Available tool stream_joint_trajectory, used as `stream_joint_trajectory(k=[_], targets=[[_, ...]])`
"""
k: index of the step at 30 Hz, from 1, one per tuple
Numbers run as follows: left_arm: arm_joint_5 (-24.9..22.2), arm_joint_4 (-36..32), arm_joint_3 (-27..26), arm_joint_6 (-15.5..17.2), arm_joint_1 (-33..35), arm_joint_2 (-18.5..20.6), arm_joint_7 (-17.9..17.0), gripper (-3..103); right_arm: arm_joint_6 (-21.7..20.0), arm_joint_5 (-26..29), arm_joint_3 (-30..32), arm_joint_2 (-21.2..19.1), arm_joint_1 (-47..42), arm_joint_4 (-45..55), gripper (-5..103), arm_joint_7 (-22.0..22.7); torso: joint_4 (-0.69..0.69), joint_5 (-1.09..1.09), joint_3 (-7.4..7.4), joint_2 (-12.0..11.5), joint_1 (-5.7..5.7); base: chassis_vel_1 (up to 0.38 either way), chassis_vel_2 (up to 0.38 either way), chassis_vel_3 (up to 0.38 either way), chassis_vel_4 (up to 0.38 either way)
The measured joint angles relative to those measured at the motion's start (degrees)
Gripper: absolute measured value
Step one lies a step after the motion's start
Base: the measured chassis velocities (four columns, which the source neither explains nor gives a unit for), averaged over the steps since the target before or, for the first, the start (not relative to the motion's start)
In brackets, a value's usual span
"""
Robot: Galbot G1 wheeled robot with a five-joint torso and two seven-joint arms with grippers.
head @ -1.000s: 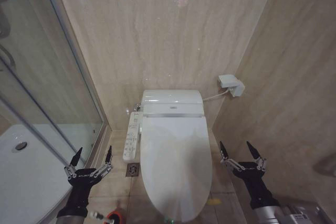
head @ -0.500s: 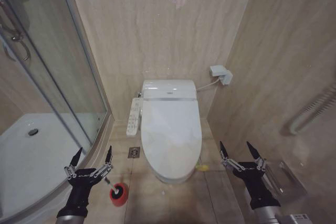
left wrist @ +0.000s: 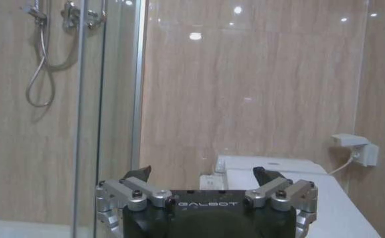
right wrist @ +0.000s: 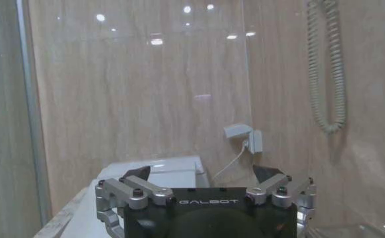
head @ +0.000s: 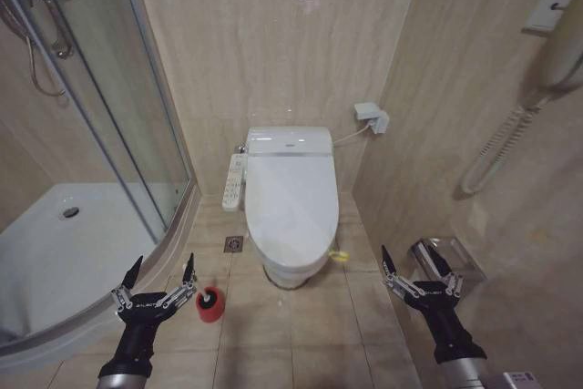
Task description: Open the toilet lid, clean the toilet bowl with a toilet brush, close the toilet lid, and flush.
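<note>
Toilet lid (head: 290, 196) down. Left gripper (head: 162, 271) and right gripper (head: 417, 264) both spread apart, empty, well short of toilet. Toilet brush (head: 209, 303) beside left gripper.

walls: beige tile (head: 273, 52) | floor: beige tile (head: 291, 334) | glass shower encl. (head: 100, 116) robot's left

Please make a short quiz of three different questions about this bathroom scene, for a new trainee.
1. True or false: the toilet lid is closed.
2. The red brush holder stands on the floor nearest to: A) left pincer B) right pincer C) wall phone
3. Fill in: both pincers are ____ and hold nothing.

Key: 1 true; 2 A; 3 open
</note>
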Motion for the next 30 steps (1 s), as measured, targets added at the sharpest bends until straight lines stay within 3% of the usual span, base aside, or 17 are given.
stream_joint_trajectory(k=[12,30], targets=[[0.0,0.0,0.0,0.0,0.0,0.0,0.0,100,0.0,0.0,0.0,0.0,0.0,0.0,100,0.0,-0.01,0.0,-0.01,0.0,-0.04,0.164,-0.161,-0.165,0.154],[0.0,0.0,0.0,0.0,0.0,0.0,0.0,100,0.0,0.0,0.0,0.0,0.0,0.0,100,0.0,-0.01,0.0,0.0,0.0,0.0,-0.007,0.01,0.007,-0.008]])
